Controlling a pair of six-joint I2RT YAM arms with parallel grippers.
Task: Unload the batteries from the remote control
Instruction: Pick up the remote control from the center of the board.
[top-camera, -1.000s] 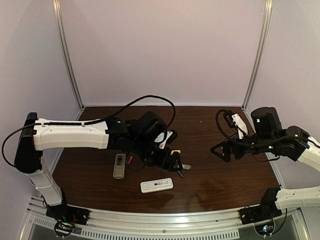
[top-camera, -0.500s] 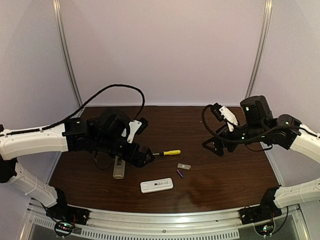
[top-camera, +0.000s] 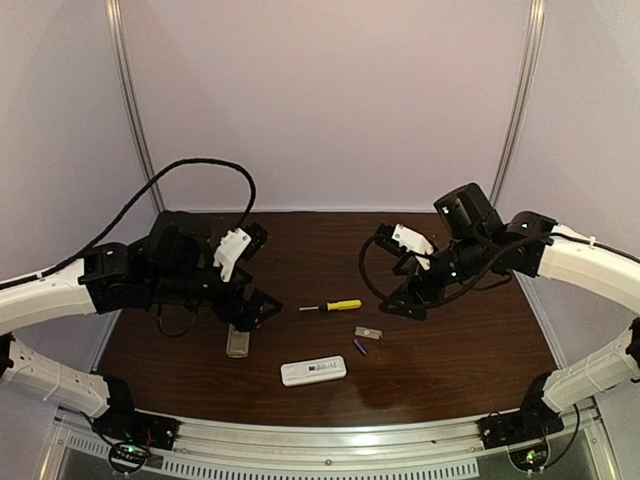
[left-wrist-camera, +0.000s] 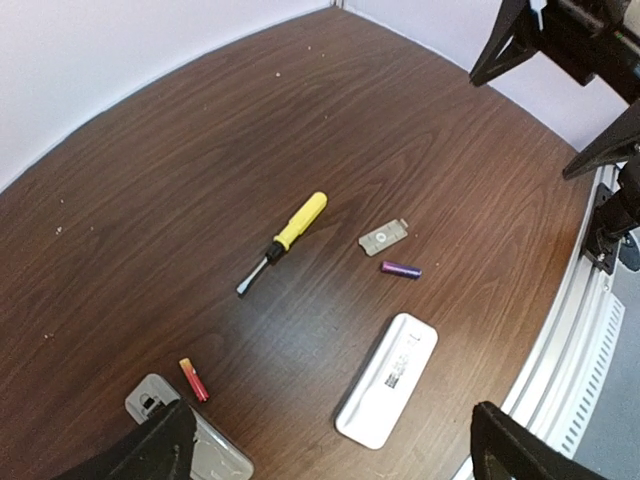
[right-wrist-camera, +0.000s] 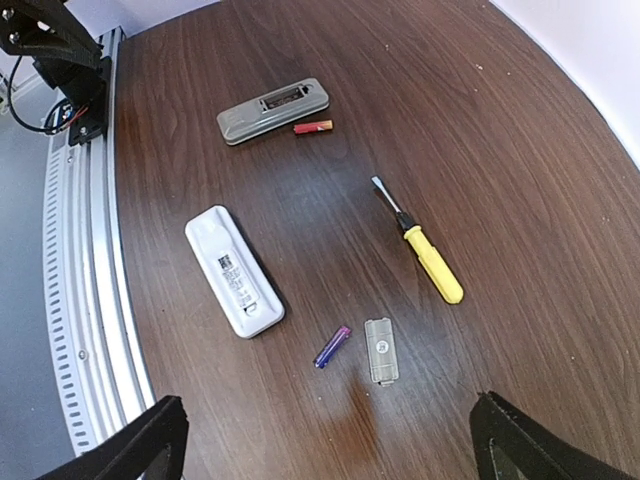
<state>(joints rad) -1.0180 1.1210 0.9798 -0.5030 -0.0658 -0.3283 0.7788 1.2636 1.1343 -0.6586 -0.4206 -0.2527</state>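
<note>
Left jaws and right jaws both hang spread wide and empty above the desk (left-wrist-camera: 200, 150), where a purple battery (left-wrist-camera: 400, 269) lies loose just beside the grey cover plate (left-wrist-camera: 384, 236) and a red battery (right-wrist-camera: 313, 127) sits just beside the grey remote (right-wrist-camera: 273, 110).

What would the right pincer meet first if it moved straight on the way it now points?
Probably the purple battery or the grey cover plate beside it, both lying just ahead between its open fingers; depth is unclear.
</note>
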